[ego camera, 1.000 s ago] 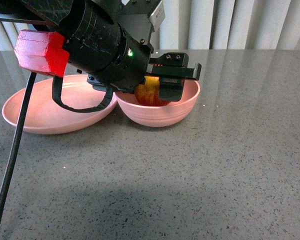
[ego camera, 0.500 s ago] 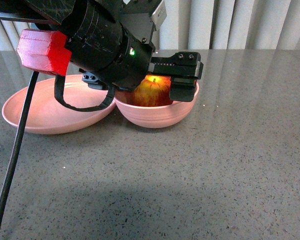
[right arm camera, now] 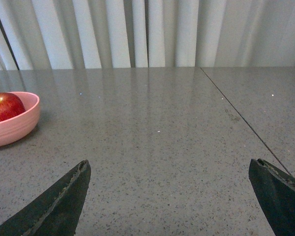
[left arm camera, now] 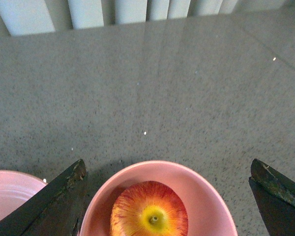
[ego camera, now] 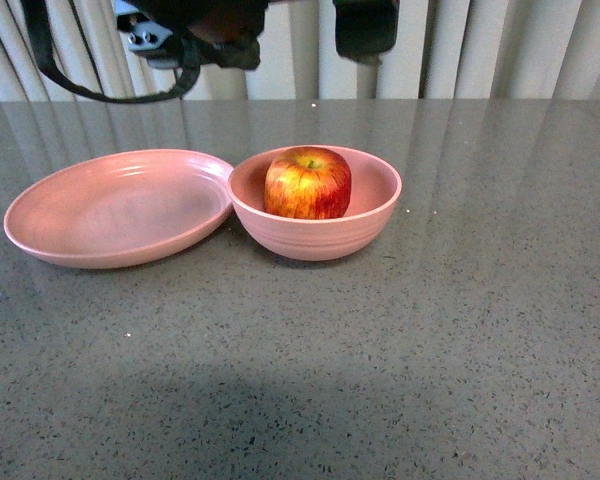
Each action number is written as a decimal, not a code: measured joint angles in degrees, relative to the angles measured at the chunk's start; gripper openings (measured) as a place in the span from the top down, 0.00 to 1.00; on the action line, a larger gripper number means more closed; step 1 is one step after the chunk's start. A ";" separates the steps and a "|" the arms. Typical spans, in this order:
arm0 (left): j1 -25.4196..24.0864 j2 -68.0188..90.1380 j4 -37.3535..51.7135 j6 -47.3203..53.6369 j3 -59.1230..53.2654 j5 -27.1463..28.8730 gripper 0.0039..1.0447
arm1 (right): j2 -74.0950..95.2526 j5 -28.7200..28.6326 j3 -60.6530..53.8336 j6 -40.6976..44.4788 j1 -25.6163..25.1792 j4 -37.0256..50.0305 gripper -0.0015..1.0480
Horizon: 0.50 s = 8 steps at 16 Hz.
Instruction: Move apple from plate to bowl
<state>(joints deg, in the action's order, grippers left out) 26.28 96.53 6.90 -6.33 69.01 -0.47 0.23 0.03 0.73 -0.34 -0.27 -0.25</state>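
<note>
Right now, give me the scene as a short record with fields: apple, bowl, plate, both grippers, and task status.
apple: upright in the bowl, stem up, not gripped
bowl: on the table, beside the plate, rims touching or nearly so
plate: empty
left gripper: open, above the bowl, fingers wide of the apple
right gripper: open, holds nothing, over bare table
task status: apple is in the bowl, looks done

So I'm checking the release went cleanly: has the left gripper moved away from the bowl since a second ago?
Yes. The left gripper has risen from the bowl toward the front view's top edge, open, with the apple left inside.
</note>
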 joint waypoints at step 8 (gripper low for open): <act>-12.26 -31.34 5.62 -4.28 -15.89 4.24 0.06 | 0.00 0.00 0.02 0.00 0.00 0.00 0.06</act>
<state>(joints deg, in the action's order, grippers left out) 14.02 65.19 12.51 -10.61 53.12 3.77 0.23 0.03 0.75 -0.34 -0.27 -0.25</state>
